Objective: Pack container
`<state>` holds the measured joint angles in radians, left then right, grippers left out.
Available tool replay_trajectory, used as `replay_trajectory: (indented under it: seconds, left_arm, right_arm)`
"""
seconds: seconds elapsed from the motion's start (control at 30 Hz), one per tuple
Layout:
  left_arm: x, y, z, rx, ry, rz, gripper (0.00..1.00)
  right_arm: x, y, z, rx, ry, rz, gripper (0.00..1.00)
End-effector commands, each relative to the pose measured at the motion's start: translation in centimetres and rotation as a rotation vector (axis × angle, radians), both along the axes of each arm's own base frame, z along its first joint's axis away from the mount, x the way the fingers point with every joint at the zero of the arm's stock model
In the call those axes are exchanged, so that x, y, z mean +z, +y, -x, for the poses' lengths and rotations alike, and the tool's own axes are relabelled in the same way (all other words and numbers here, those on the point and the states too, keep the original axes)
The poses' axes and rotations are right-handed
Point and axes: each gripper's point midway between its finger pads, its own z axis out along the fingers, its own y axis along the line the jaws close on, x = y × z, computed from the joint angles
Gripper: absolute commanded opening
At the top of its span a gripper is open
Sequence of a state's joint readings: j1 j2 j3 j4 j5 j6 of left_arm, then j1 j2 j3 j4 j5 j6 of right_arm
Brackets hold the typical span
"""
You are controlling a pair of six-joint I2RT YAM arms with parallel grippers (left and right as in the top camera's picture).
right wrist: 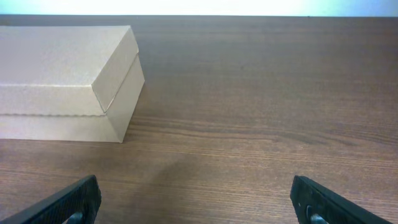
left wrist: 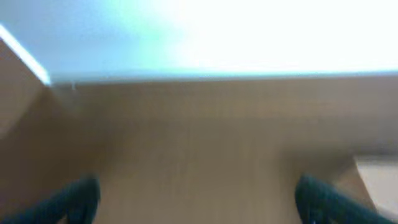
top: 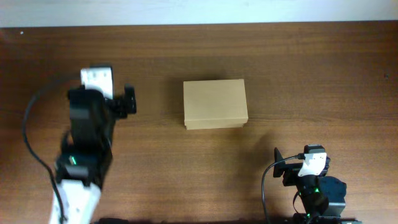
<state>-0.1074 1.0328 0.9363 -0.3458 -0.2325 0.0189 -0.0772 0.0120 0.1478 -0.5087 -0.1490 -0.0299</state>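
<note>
The container (top: 215,104) is a plain tan cardboard box with its flap lid closed, at the middle of the wooden table. It also shows in the right wrist view (right wrist: 65,81) at the left, and its corner shows blurred at the right edge of the left wrist view (left wrist: 379,180). My left gripper (left wrist: 198,202) is open and empty, well left of the box at the table's left (top: 99,84). My right gripper (right wrist: 196,202) is open and empty over bare table, near the front edge at the right (top: 305,165), in front of and right of the box.
A pale wall strip runs along the table's far edge (top: 199,12). The left wrist view is blurred. No tape rolls or other loose objects show on the table.
</note>
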Motion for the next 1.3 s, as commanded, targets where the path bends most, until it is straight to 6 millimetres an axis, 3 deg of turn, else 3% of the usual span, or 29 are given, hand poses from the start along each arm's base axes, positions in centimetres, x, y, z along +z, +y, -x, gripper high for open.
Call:
replay_trajectory:
  seconds: [0.0,0.2,0.3,0.43,0.87,1.27]
  left_arm:
    - [-1.0,1.5,2.9,0.045,-0.226,0.005,0.99]
    - [-4.1,2.6,7.8,0.071,-0.468,0.025,1.0]
    - [-5.8,2.7,9.3,0.071,-0.504,0.029,1.0]
    - [-6.6,2.7,10.5,0.071,-0.549,0.033,1.0]
    - [-10.9,2.8,11.2,0.07,-0.39,0.018,1.0]
    - [-11.0,2.8,11.2,0.069,-0.387,0.018,1.0]
  right_arm:
    - [-0.1,0.1,0.0,0.005,-0.003,-0.006,0.99]
    - [-0.1,0.1,0.0,0.005,-0.003,-0.006,0.99]
    - [-0.1,0.1,0.0,0.005,-0.003,-0.006,0.99]
    - [-0.1,0.1,0.0,0.005,-0.003,-0.006,0.99]
    - [-0.1,0.1,0.0,0.005,-0.003,-0.006,0.99]
    - [-0.1,0.1,0.0,0.005,-0.003,-0.006,0.99]
